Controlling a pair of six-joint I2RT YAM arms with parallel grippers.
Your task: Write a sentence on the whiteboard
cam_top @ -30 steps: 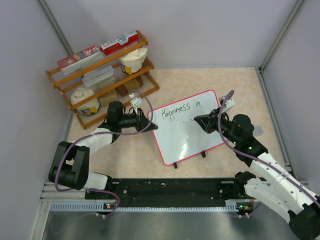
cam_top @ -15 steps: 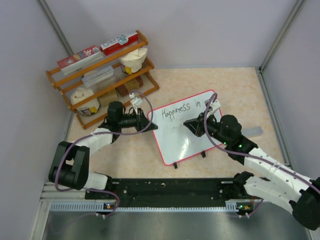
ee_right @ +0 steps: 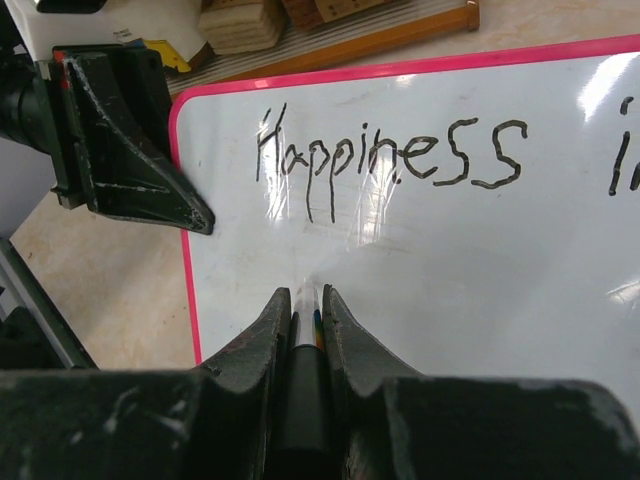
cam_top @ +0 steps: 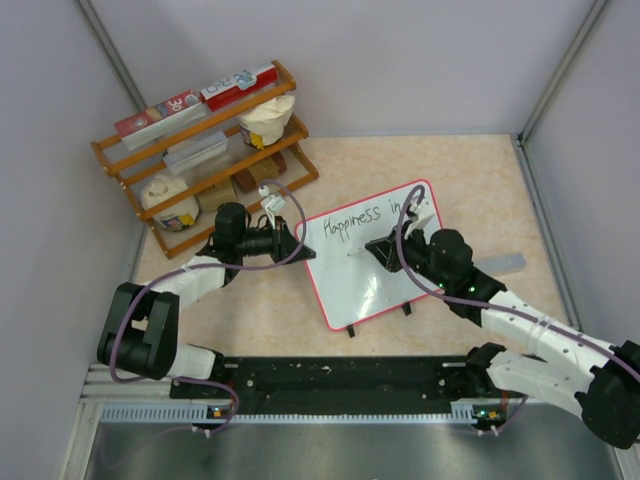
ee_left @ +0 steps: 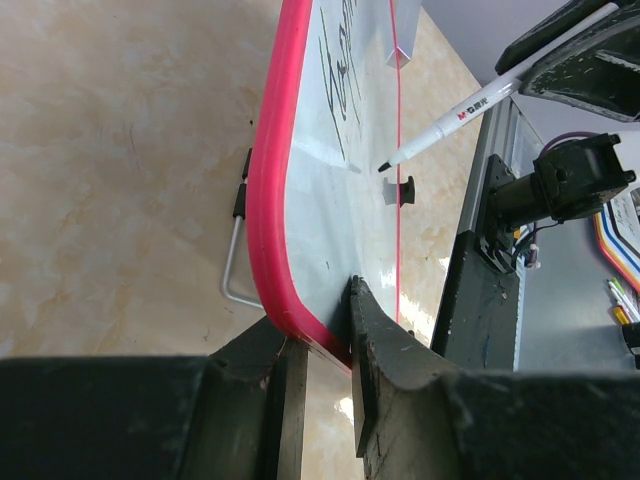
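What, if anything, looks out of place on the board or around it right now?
Nothing is spilled or broken. The whiteboard sits skewed on the table, its left rim pinched by the left hand. The sentence reads only "Happiness in", with uneven letters. The right hand grips the pen.

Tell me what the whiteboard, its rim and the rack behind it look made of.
The whiteboard: a glossy white coated panel, perhaps melamine or painted steel; it mirrors glare. Its rim: red, smooth and rounded, probably moulded plastic. The rack: wood, judging by its orange-brown rails with a slight varnish sheen.
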